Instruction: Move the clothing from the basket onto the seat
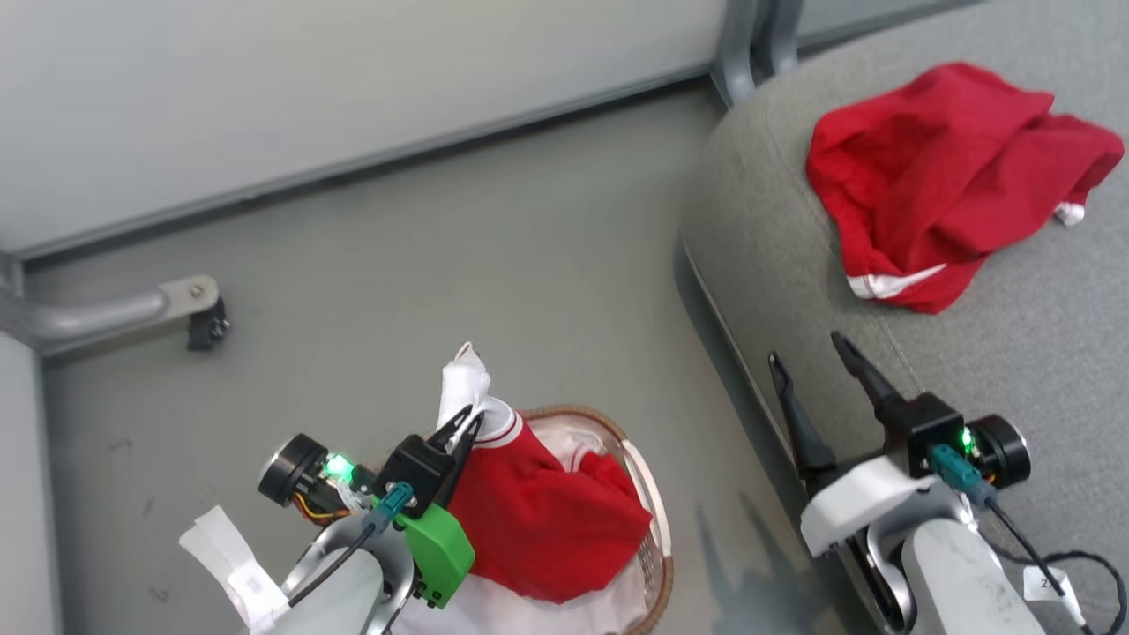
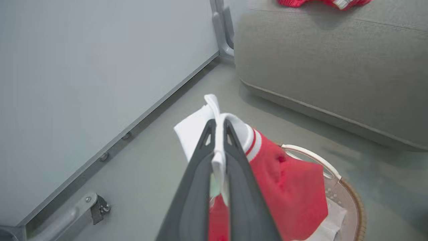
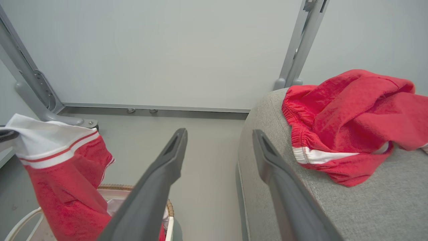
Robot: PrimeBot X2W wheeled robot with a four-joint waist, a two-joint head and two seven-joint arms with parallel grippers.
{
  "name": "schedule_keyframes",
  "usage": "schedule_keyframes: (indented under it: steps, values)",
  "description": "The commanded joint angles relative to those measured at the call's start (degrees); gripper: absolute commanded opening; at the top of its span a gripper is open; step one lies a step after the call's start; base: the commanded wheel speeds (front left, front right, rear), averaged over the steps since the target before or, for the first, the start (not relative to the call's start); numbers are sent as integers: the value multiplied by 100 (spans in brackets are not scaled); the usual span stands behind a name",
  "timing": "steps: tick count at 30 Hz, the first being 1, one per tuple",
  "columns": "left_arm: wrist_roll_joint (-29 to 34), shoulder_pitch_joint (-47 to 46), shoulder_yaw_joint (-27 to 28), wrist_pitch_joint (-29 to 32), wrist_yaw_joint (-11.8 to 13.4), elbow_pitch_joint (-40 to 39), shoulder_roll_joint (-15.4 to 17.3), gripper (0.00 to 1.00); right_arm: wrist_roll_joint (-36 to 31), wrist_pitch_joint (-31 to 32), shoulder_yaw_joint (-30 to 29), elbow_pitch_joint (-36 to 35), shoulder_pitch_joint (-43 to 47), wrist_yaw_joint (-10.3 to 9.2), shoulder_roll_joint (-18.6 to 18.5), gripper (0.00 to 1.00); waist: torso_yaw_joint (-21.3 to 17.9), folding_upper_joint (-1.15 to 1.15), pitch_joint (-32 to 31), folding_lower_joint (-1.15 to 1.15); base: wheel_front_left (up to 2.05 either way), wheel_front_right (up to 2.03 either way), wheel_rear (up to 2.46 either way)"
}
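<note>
My left gripper (image 1: 465, 422) is shut on the white collar of a red garment (image 1: 542, 511), which hangs from it over the basket (image 1: 648, 494). The left wrist view shows the white trim pinched between the two dark fingers (image 2: 219, 134), the red garment (image 2: 294, 197) draped below, and the basket (image 2: 354, 201) rim beneath it. Another piece of red clothing (image 1: 944, 176) with a white stripe lies crumpled on the grey seat (image 1: 776, 247). My right gripper (image 1: 807, 348) stands open over the seat's near edge, holding nothing. Its wrist view has the lying clothing (image 3: 351, 120) at right and the hanging garment (image 3: 63, 180) at left.
A pale wall panel (image 1: 353, 79) with a grey base rail runs along the back. A metal bracket with a caster (image 1: 198, 309) sticks out over the grey floor at left. A grey upright post (image 1: 750, 44) stands by the seat's far corner.
</note>
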Motion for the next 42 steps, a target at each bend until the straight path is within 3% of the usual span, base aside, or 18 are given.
schedule_keyframes:
  steps: [1,7,15,22,27,42]
  values:
    - [58,61,-47,-3,-27,-119,118,0,-11,-9,-9,51,209,-6,-24,100,488,0,-1020,0,0,0,0]
    - [145,-430,-171,60,-67,-857,576,0,58,-9,150,116,406,-6,-22,100,622,0,-1363,0,0,0,0]
    - [-28,-1350,-607,640,-80,-1901,1202,0,116,-9,530,178,164,-6,-21,100,734,0,-1474,0,0,0,0]
    - [-323,-2265,-939,919,-82,-2267,1606,0,144,-9,948,283,-158,-6,-23,100,731,0,-1501,0,0,0,0]
    - [-493,-2822,-985,950,-82,-2210,1622,0,194,-9,1316,359,-393,-6,-23,100,721,0,-1555,0,0,0,0]
    - [-802,-3702,-1667,1137,-75,-1822,1124,0,1144,-9,2845,236,-961,-6,-21,100,922,0,-1751,0,0,0,0]
